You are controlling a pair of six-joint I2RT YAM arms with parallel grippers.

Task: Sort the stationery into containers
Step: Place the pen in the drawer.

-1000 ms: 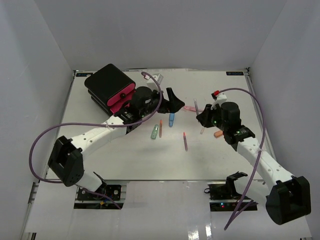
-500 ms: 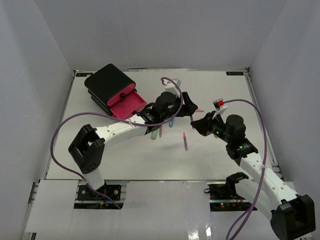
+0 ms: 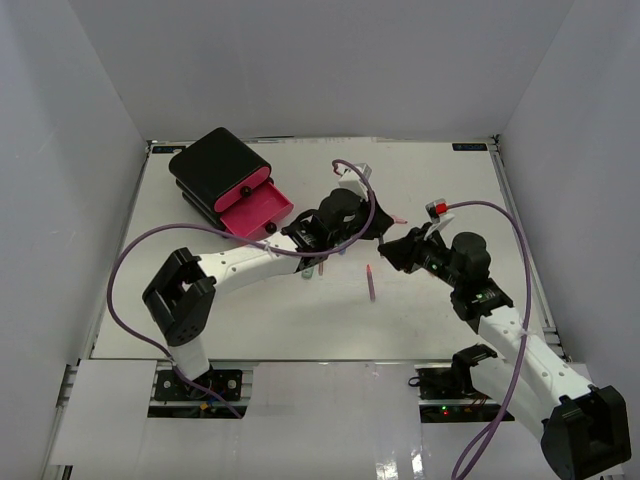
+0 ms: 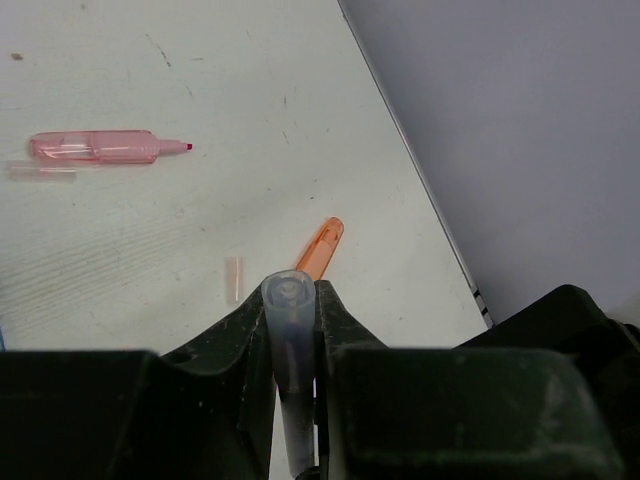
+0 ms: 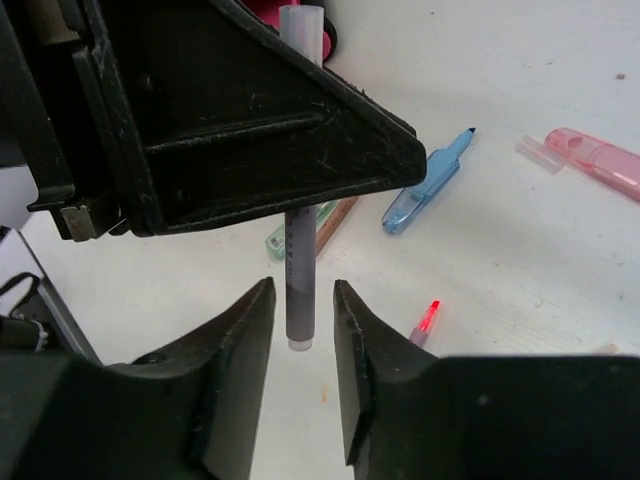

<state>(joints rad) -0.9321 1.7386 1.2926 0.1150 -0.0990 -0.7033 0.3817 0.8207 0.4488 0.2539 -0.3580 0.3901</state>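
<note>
1. The black drawer box [image 3: 215,165] sits at ten o'clock in the top view, with one pink drawer [image 3: 258,210] open.
2. The left gripper [image 4: 292,300] is clamped on the grey pen [image 4: 288,340].
3. The right gripper [image 5: 303,300] brackets the pen's free end, jaws parted and not touching it.
4. The pen looks light, stiff and slick; pinch the barrel squarely.

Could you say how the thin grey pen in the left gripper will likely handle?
The thin grey pen looks stiff, jutting straight from the left gripper. Its smooth round barrel may pivot when pinched and roll if dropped.
</note>
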